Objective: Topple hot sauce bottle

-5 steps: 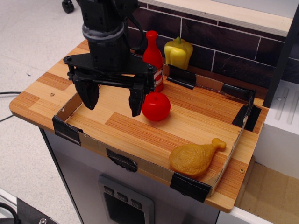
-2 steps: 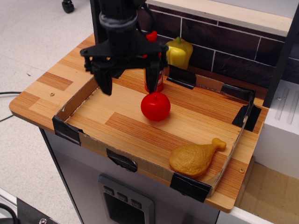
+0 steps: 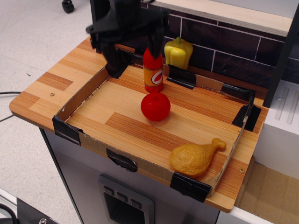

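The hot sauce bottle (image 3: 153,71) stands upright at the back of the cardboard-walled tray (image 3: 78,100). It is glossy red with an orange label and a white-and-red logo. My gripper (image 3: 133,53) hangs above and just left of it, open and empty. The right finger (image 3: 154,36) is in front of the bottle's neck and hides its cap. The left finger (image 3: 112,55) hangs over the tray's back left corner. I cannot tell whether the right finger touches the bottle.
A red apple (image 3: 155,106) lies in front of the bottle. A yellow bell pepper (image 3: 178,52) stands behind the tray by the dark brick wall (image 3: 224,46). A toy chicken drumstick (image 3: 196,157) lies in the front right corner. A white unit (image 3: 280,126) stands at right.
My gripper has risen and moved back and to the right, from low over the tray's left part to beside the bottle's neck. The bottle, apple and drumstick have not moved.
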